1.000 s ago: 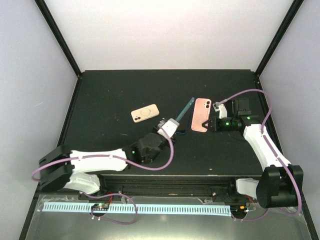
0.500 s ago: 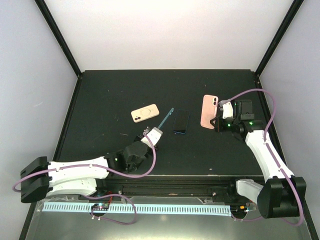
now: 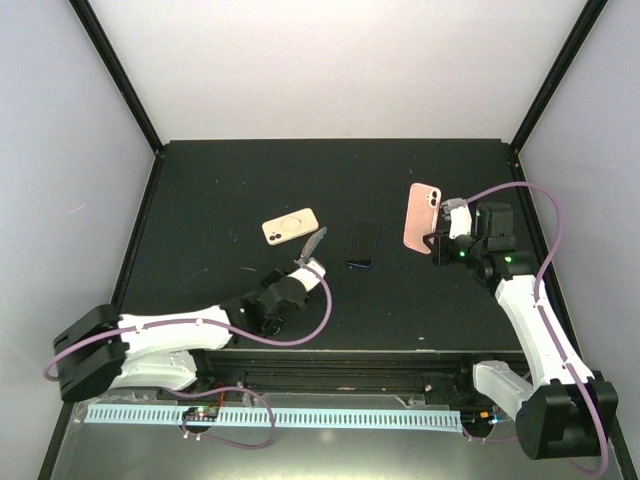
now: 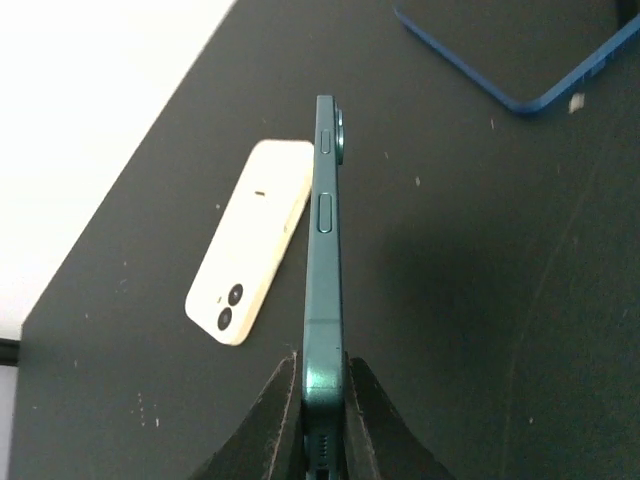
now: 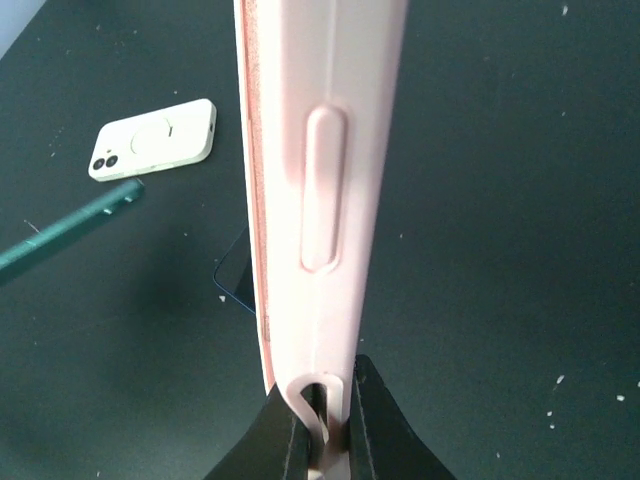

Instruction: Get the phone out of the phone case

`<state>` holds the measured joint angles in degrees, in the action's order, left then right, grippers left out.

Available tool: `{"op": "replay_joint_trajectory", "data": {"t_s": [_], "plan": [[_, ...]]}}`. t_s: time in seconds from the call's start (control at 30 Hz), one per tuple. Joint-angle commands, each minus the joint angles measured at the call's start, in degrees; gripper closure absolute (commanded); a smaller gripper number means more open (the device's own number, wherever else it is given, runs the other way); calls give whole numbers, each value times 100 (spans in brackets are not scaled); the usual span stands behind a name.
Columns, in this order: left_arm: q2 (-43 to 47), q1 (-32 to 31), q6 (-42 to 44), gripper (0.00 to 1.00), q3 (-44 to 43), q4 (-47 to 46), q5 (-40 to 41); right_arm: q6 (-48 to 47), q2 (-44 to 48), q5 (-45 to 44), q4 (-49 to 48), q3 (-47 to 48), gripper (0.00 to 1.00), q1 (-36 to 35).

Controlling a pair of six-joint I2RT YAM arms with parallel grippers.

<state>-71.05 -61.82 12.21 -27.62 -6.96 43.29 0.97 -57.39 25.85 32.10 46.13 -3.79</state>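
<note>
pink case (image 3: 422,218) held upright, clamped at its lower edge by right gripper (image 3: 440,243) | blue phone (image 3: 363,243) flat on table (image 3: 220,180), at case's 9 o'clock | left gripper (image 3: 305,262) clamped on teal phone (image 4: 325,250) | case judged light, bendy; phone stiff, slick, best gripped by long edges

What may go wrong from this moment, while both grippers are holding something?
The left gripper pinches the teal phone only at its lower end, so it may pivot or slip down to the table. The right gripper holds the pink case by one thin edge; it may flex and slide out.
</note>
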Motion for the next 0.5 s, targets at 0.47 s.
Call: {"op": "replay_joint_trajectory", "data": {"t_s": [0.47], "plan": [[-2797, 14, 2244, 93, -1224, -1204, 497, -159, 879, 170, -164, -27, 99, 54]]}}
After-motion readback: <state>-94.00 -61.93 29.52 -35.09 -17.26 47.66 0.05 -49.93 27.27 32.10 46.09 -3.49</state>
